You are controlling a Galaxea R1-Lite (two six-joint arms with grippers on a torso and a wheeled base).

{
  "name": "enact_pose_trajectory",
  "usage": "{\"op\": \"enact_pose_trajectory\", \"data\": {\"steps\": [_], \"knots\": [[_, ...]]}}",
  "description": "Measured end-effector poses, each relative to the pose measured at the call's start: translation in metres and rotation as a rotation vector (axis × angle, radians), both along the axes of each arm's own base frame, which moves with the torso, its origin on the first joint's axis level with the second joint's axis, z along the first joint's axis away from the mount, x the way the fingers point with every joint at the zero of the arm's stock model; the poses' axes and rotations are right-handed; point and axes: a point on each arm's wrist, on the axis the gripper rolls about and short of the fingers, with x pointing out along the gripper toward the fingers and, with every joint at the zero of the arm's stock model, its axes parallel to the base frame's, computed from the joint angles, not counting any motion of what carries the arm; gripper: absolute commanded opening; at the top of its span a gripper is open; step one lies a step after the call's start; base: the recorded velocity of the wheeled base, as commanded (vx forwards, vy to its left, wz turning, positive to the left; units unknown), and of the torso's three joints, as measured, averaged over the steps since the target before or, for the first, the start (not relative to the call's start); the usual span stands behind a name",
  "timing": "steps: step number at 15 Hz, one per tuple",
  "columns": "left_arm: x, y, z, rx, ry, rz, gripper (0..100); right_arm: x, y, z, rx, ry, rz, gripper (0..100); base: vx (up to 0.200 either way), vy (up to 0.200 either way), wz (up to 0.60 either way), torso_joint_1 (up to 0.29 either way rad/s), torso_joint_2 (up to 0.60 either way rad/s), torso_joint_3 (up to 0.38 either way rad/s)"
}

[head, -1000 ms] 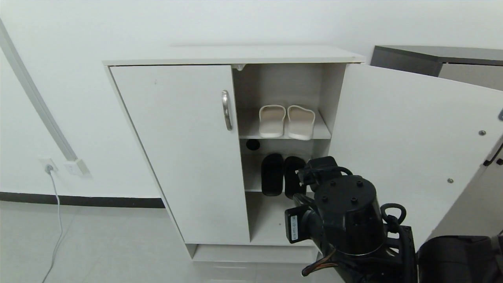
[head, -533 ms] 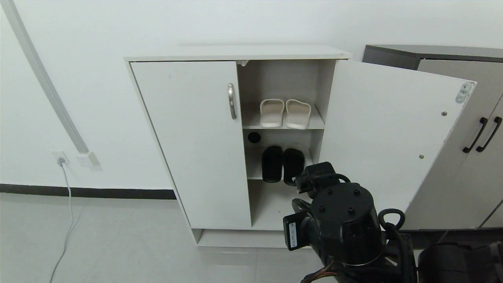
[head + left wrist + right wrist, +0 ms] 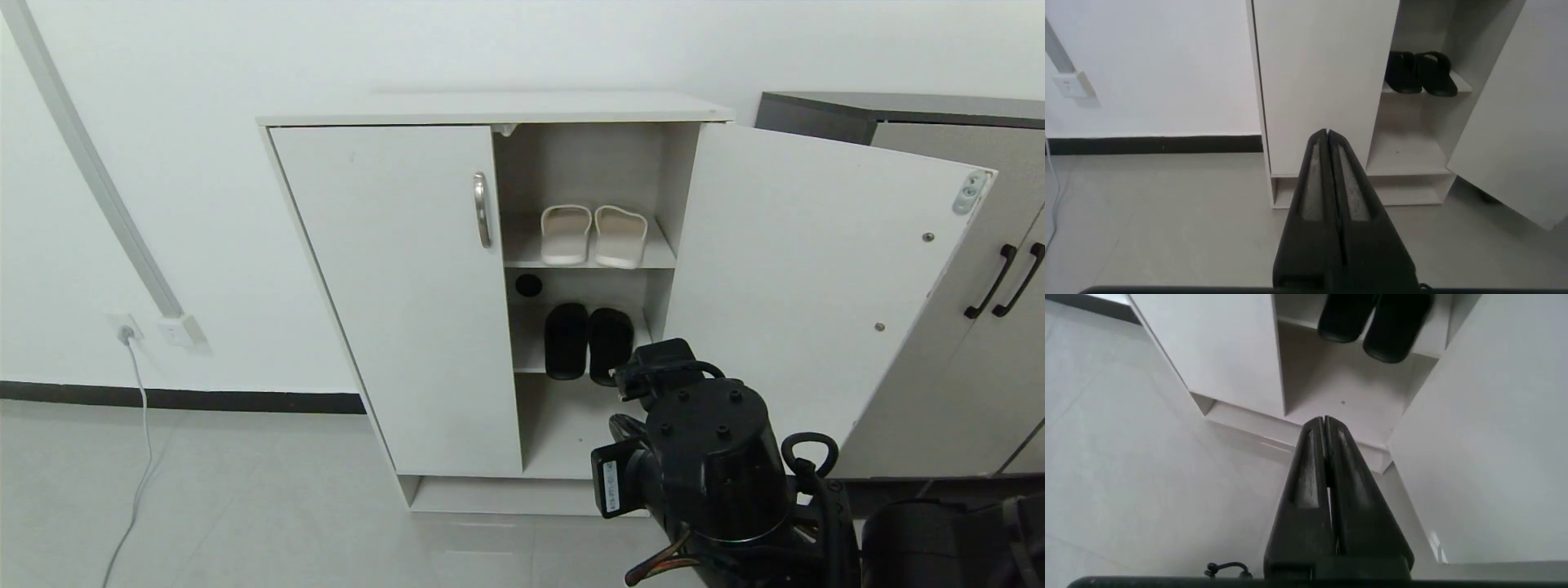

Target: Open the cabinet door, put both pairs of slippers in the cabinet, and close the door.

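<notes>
The white cabinet (image 3: 490,108) stands against the wall with its right door (image 3: 816,269) swung wide open and its left door (image 3: 392,302) shut. In the open half, the pale slippers (image 3: 593,235) sit side by side on the upper shelf. The black slippers (image 3: 588,343) sit side by side on the shelf below. The left gripper (image 3: 1327,137) hangs above the floor (image 3: 245,523), out in front of the shut door, its jaws pressed together. The right gripper (image 3: 1325,425) points toward the foot of the open half, near the open door, with its jaws also pressed together. A grey cupboard (image 3: 963,367) stands behind the open door.
</notes>
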Motion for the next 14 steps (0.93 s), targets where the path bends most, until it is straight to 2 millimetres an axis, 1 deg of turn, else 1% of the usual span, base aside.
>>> {"op": "enact_pose_trajectory", "data": {"steps": [5,6,8,11,14], "knots": [[0.0000,0.0000,0.0000,0.000,0.000,0.000,0,0.0002,-0.0009,-0.0014,-0.001,0.006,0.006,0,0.000,0.000,0.00,0.000,0.00,0.000],[0.0000,0.0000,-0.0001,0.000,0.001,0.000,0,0.0002,-0.0012,-0.0020,-0.003,0.010,0.010,0,0.000,0.000,0.00,0.002,-0.19,-0.193],[0.0000,0.0000,-0.0004,0.000,0.003,0.000,0,-0.0002,-0.0013,-0.0023,-0.004,0.010,0.012,0,0.000,0.000,0.00,0.012,-0.17,-0.308],[0.0000,0.0000,0.0002,0.000,-0.001,0.000,0,-0.0004,-0.0010,-0.0021,-0.004,0.009,0.014,0,0.000,0.000,0.00,0.041,-0.51,-0.370],[0.0000,0.0000,0.0000,0.000,0.000,0.000,0,0.0009,-0.0022,-0.0029,-0.009,0.011,0.007,0,0.000,0.000,0.00,0.105,-0.46,-0.359]]}}
